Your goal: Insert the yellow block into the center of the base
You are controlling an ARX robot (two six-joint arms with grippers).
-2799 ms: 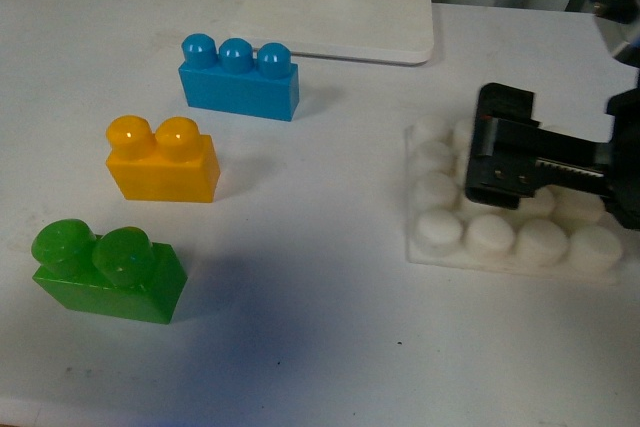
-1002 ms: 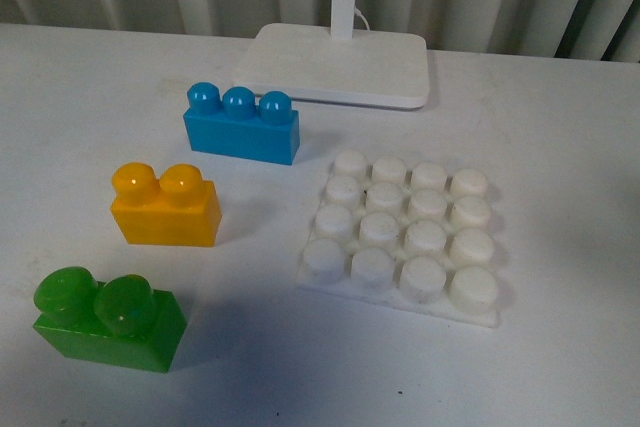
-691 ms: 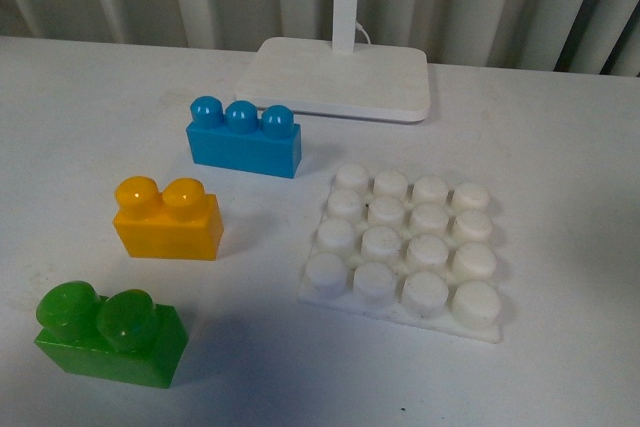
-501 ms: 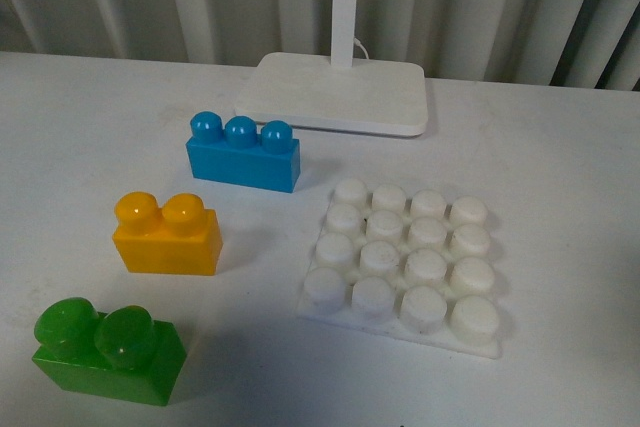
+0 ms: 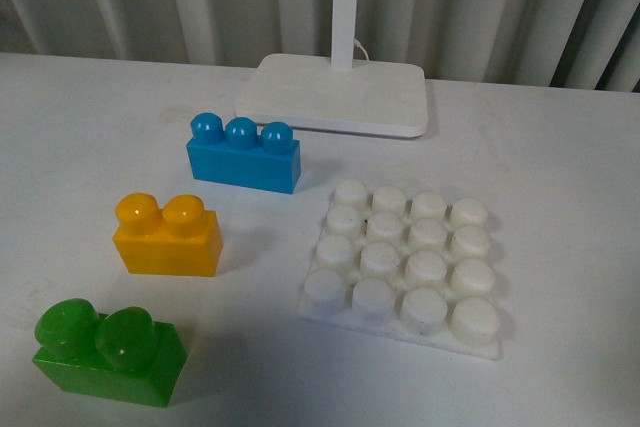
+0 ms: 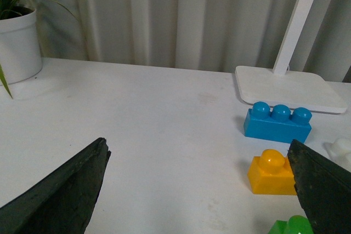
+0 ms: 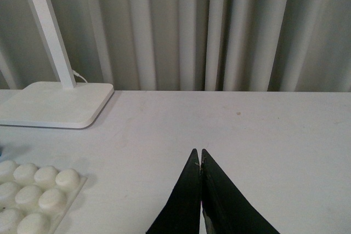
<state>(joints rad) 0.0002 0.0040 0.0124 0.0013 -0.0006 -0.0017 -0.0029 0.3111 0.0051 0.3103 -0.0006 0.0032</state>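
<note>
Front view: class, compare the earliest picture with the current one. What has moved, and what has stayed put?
The base has shifted left, toward the bricks, and now lies beside the yellow block. The right gripper, earlier over the base, has withdrawn from the front view; its fingers are shut on nothing. The yellow block, blue brick, green brick and lamp stand stayed put.

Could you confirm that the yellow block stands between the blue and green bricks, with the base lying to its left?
Not quite: the front view shows the base lying to the right of the yellow block, not its left. The block does stand between the blue brick and the green brick.
</note>
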